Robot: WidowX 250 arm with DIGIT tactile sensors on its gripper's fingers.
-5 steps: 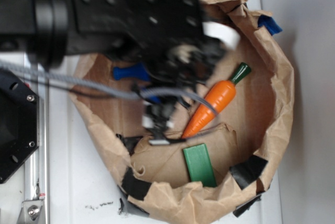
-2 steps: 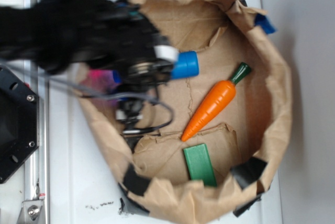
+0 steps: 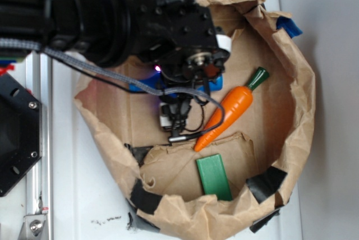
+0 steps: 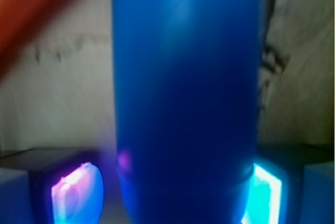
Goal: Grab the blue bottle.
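The black robot gripper [image 4: 183, 192] is reaching into the crumpled brown paper bowl [image 3: 300, 100], its fingers [image 4: 76, 200] sitting on either side of the smooth bright-blue toy bottle [image 4: 186, 98]; actual contact is unclear. The bottle is lying beside the orange plastic carrot [image 3: 230, 111], near a green rectangular block [image 3: 214, 176].

Clearance inside the paper bag [image 3: 297, 111]

The gripper [image 3: 185, 80] is sitting low over the blue bottle [image 4: 186, 98], fingers [image 4: 76, 198] flanking it. The carrot [image 3: 230, 111] is lying just beside, crowding one side; the green block [image 3: 213, 176] is lying near the front wall. Bare cardboard is showing between carrot and far wall.
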